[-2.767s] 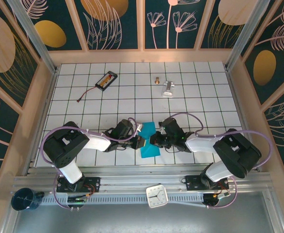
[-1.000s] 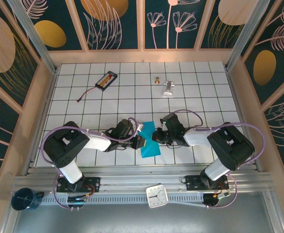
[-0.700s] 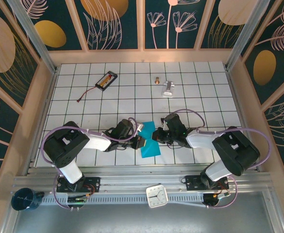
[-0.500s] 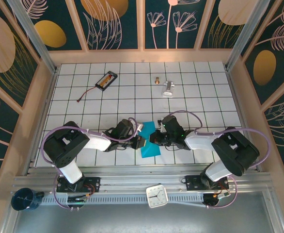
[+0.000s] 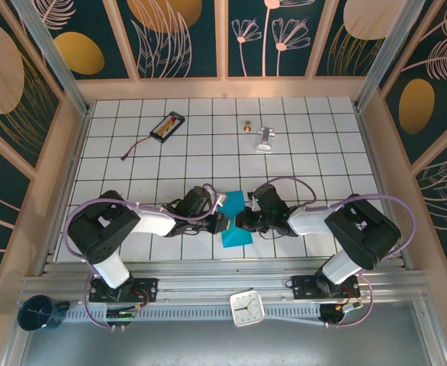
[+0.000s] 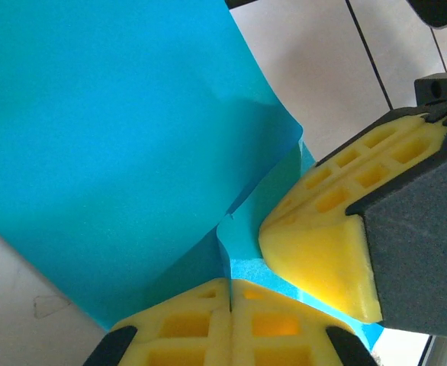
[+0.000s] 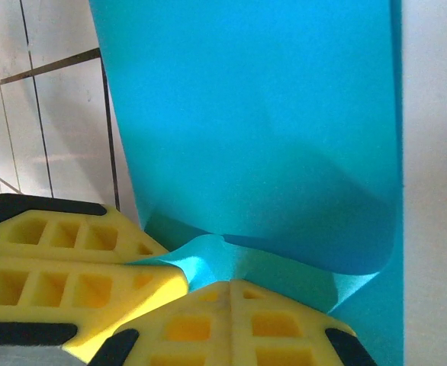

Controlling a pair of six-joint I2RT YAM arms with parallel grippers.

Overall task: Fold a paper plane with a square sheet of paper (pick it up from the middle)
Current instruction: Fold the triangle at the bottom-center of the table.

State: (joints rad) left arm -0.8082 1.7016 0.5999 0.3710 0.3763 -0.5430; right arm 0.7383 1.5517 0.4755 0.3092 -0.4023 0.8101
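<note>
The teal-blue sheet of paper [image 5: 238,235] lies pinched and creased in the middle on the white tiles near the front, between both arms. My left gripper [image 5: 222,223] meets it from the left and is shut, a raised paper edge pinched in its seam [image 6: 231,288]. My right gripper [image 5: 242,221] faces it from the right, shut on a lifted fold [image 7: 231,288]. The yellow fingers of both nearly touch over the paper [image 6: 117,145], whose upper layer bulges [image 7: 246,114]. A finished paper plane is out of view.
A black battery pack [image 5: 167,126] with its wire lies at the back left. A silver metal piece [image 5: 265,139] and a small brass part [image 5: 247,126] lie at the back centre. A white clock [image 5: 247,307] sits on the near rail.
My right gripper has sunk a little lower at the paper's right edge, still shut. The left gripper stays in place.
</note>
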